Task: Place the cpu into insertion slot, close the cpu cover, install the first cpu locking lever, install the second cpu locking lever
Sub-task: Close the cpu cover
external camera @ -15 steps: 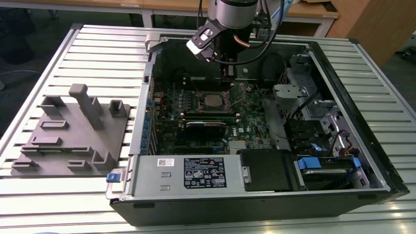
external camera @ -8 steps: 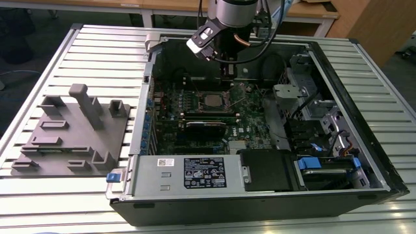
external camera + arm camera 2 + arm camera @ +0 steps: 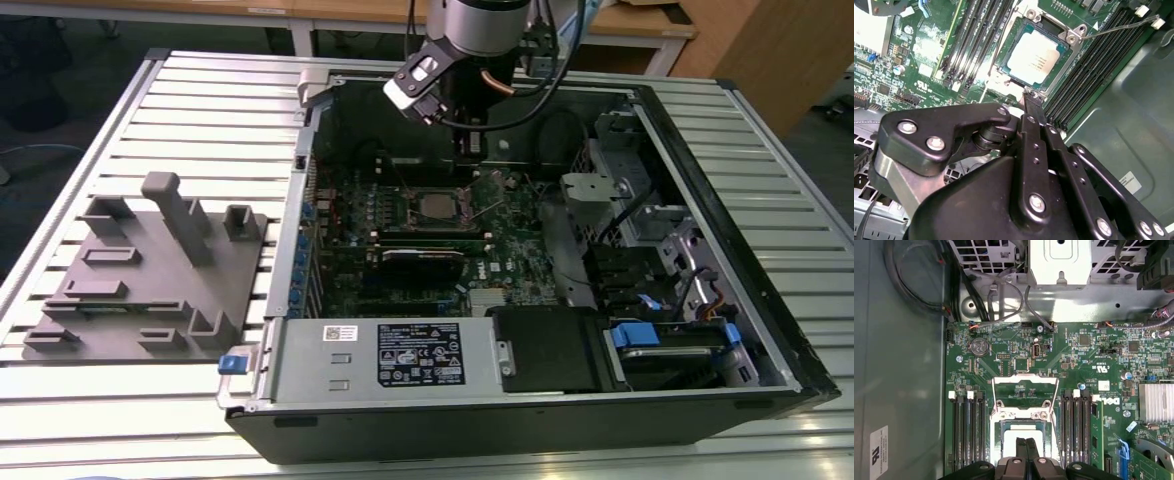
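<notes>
The small, flat, silver-grey cpu [image 3: 1034, 57] sits in the square black-framed insertion slot [image 3: 1012, 46], so I judge the cover step is in hand. My black gripper [image 3: 1031, 97], fingers pinched together on nothing, is above the slot's edge on the drive-cage side. I cannot tell whether the thin dark-silver cpu cover [image 3: 1026, 415] lies flat. This step calls for a steady press clear of the chip. A thin wire lever [image 3: 1119, 27] juts loose over the long black memory slots [image 3: 1076, 425].

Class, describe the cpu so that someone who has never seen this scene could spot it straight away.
Start at the open computer case and find its green motherboard. Between two banks of long black memory slots lies the cpu: a flat, pale silver square, unlike the narrow slots flanking it.
</notes>
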You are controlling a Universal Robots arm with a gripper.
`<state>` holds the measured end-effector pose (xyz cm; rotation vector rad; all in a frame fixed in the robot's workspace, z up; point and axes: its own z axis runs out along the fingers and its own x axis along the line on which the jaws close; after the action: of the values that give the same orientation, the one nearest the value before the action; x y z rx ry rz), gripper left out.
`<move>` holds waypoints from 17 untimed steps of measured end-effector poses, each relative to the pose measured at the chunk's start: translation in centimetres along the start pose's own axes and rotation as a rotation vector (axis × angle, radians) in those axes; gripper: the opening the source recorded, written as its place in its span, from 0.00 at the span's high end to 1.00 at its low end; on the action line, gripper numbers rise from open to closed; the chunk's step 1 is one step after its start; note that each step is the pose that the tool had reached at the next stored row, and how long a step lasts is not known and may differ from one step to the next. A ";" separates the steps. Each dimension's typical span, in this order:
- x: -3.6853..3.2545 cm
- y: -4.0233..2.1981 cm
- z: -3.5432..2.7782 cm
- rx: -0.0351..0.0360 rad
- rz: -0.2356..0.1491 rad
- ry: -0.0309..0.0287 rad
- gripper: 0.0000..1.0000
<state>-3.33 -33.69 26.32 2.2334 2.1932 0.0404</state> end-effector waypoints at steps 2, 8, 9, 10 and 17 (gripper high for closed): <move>0.00 0.13 0.01 -0.0001 0.000 0.0000 0.89; 0.01 0.59 0.02 -0.0001 0.000 0.0001 0.89; 0.01 0.66 0.02 -0.0001 0.000 0.0001 0.89; 0.01 0.71 0.02 -0.0001 0.000 0.0001 0.89; 0.02 0.79 0.03 -0.0001 0.000 0.0001 0.89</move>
<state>-2.55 -33.69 26.31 2.2333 2.1934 0.0406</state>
